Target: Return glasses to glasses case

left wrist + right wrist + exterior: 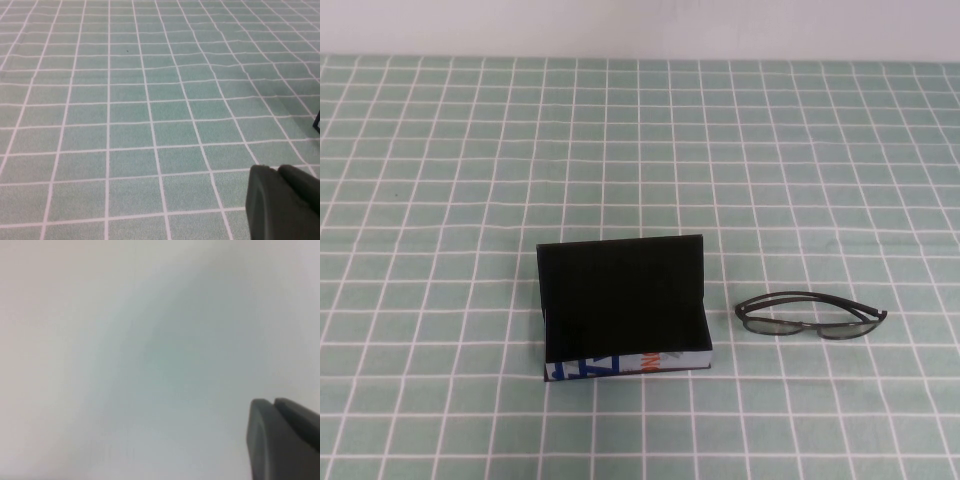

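Observation:
The glasses case point(620, 272) stands open at the middle of the table, its black lid upright at the back and its white, blue and orange printed front point(620, 366) towards me. It is empty inside. The glasses point(810, 319), dark and thin-framed with arms folded, lie on the cloth just right of the case. Neither arm shows in the high view. My left gripper point(276, 169) is shut and empty, low over bare cloth; a black corner point(317, 123), perhaps the case, shows at that view's edge. My right gripper point(274, 401) is shut and empty, facing a blank pale surface.
A green cloth with a white grid point(470, 200) covers the whole table. A pale wall point(640, 25) runs along the far edge.

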